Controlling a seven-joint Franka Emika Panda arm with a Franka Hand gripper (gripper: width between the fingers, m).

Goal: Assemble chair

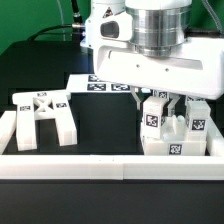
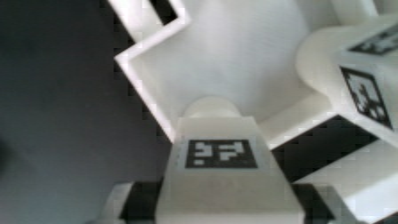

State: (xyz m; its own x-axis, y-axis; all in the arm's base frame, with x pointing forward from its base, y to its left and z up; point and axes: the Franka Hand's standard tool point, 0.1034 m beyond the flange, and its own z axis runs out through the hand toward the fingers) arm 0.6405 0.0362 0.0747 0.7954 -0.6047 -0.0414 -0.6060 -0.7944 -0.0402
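The chair lies in white tagged parts. Its leg frame [image 1: 42, 112] rests flat on the black table at the exterior view's left. At the right, several tagged blocks and slabs [image 1: 172, 140] stand clustered against the border wall. My gripper [image 1: 156, 100] hangs over this cluster, shut on an upright white block [image 1: 152, 113]. In the wrist view that block [image 2: 222, 150] fills the gap between my fingers [image 2: 139, 200], its tag facing the camera. Beyond it lies a notched flat slab [image 2: 214, 60], and another tagged block [image 2: 365, 85] stands beside it.
A low white border wall [image 1: 80, 167] runs along the front and turns up both sides. The marker board [image 1: 100, 85] lies flat at the back behind the arm. Black table [image 1: 105, 125] separates the leg frame from the cluster.
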